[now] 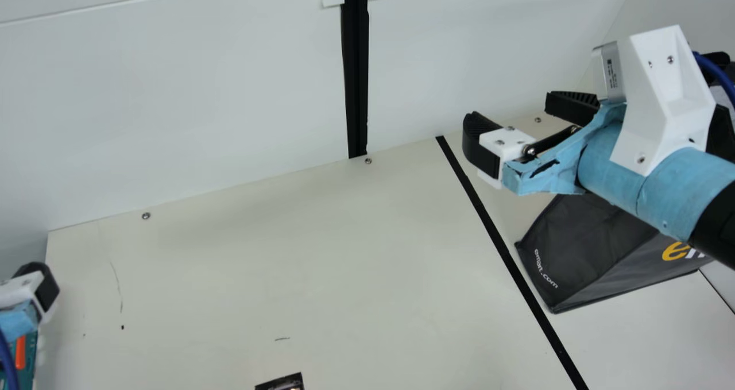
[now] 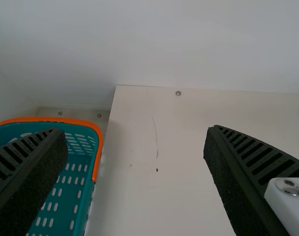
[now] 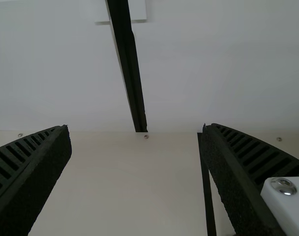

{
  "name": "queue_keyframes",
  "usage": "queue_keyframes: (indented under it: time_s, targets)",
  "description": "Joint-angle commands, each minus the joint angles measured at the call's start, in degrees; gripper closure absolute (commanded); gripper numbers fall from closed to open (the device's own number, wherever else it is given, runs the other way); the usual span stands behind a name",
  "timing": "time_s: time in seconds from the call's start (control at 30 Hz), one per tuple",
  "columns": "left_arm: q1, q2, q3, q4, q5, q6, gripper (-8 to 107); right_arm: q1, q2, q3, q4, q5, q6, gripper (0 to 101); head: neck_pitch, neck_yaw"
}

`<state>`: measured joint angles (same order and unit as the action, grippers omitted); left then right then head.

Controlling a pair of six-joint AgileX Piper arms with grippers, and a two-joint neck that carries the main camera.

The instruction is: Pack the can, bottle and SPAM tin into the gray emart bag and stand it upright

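Over the table's right part in the main view, my right gripper (image 1: 511, 108) is held open, above and behind the gray emart bag (image 1: 580, 246). The bag lies low on the table, its right part hidden by my arm. At the left edge my left gripper (image 1: 41, 291) is partly cut off. Wide apart and holding nothing are the fingers of the left gripper (image 2: 134, 133) in its wrist view, and the right gripper (image 3: 137, 130) likewise has an empty gap. A small dark item (image 1: 281, 383) is cut off by the main view's bottom edge; I cannot tell what it is.
A teal basket (image 2: 98, 142) with an orange rim stands beside the table's left edge, below my left gripper. White walls (image 1: 172, 103) rise behind the table (image 1: 287, 263). A black strip (image 1: 499, 240) runs along the tabletop left of the bag.
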<state>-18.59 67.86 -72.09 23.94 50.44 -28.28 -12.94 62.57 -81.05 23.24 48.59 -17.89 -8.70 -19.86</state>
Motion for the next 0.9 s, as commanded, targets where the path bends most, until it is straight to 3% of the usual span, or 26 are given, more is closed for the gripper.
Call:
queue_keyframes:
  time_s: [0.0,0.87]
  targets:
    - [0.0,0.0,0.0,0.0,0.0,0.0,9,0.0,0.0,0.0,0.0,0.0,0.0,6,-1.3,-0.1]
    - [0.0,0.0,0.0,0.0,0.0,0.0,9,0.0,0.0,0.0,0.0,0.0,0.0,6,-1.3,-0.1]
